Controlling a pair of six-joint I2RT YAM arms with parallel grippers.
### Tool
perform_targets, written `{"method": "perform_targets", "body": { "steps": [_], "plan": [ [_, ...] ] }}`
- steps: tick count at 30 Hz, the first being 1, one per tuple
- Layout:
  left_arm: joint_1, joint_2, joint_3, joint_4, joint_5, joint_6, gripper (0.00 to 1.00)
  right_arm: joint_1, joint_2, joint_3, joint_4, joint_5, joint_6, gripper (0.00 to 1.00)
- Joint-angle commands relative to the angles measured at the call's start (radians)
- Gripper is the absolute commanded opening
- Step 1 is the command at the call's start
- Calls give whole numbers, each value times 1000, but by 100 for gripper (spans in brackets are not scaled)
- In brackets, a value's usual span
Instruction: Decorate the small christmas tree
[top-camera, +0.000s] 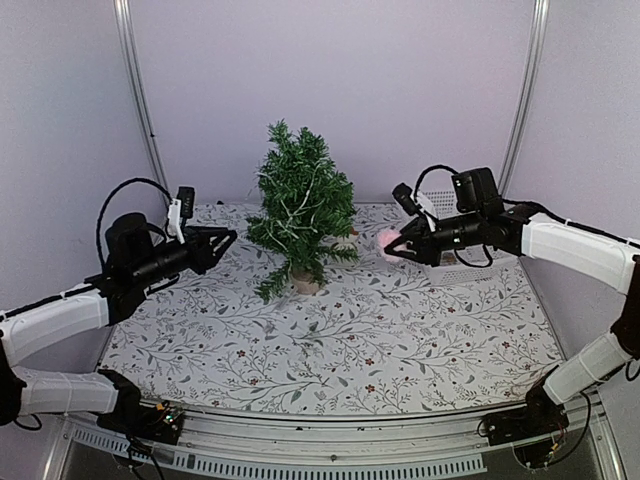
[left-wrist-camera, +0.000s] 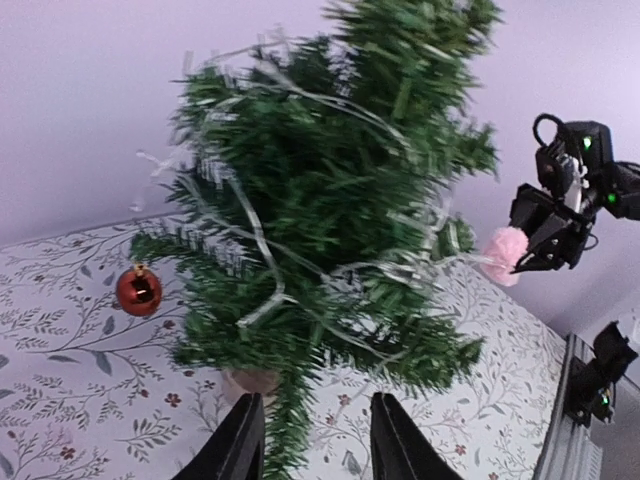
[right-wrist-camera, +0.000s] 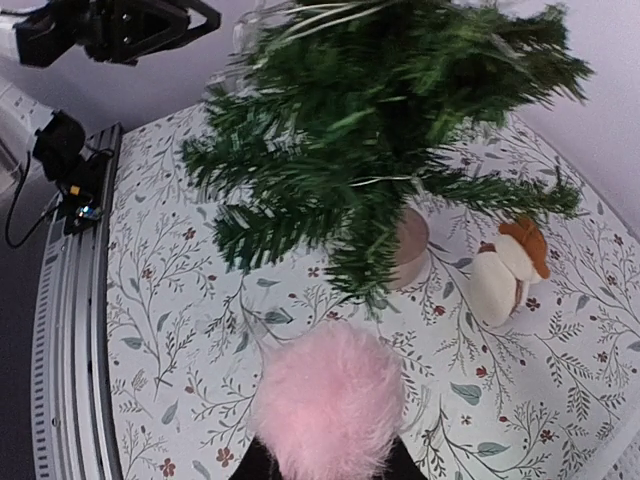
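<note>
The small christmas tree (top-camera: 300, 205) stands mid-table on its pale stump (top-camera: 306, 284), with silver tinsel strands draped over its branches (left-wrist-camera: 330, 200). A red bauble (left-wrist-camera: 139, 290) shows behind the tree. My left gripper (top-camera: 222, 243) is open with nothing between its fingers (left-wrist-camera: 240, 445), just left of the tree; a drooping low branch shows between them. My right gripper (top-camera: 395, 246) is shut on a fluffy pink pompom (right-wrist-camera: 330, 405), held in the air right of the tree (right-wrist-camera: 390, 120).
A small white figure with an orange-brown cap (right-wrist-camera: 510, 272) lies on the floral tablecloth right of the stump. A white perforated tray (top-camera: 447, 212) sits at the back right behind my right arm. Metal rails run along the near table edge.
</note>
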Motion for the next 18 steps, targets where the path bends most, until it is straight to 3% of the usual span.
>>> {"method": "perform_targets", "body": {
  "steps": [1, 6, 8, 12, 18],
  "plan": [
    [-146, -61, 28, -193, 62, 219, 38, 129, -120, -52, -101, 83, -199, 0],
    [-315, -80, 44, -221, 70, 301, 40, 307, -210, -77, -113, 196, -327, 0],
    [-377, -63, 70, -223, 70, 325, 40, 333, -242, -75, -67, 172, -320, 0],
    [-552, -27, 142, -245, -85, 447, 34, 334, -256, -56, 28, 27, -98, 0],
    [-723, 71, 275, -294, -276, 661, 27, 332, -233, -82, 111, -137, 155, 0]
  ]
}}
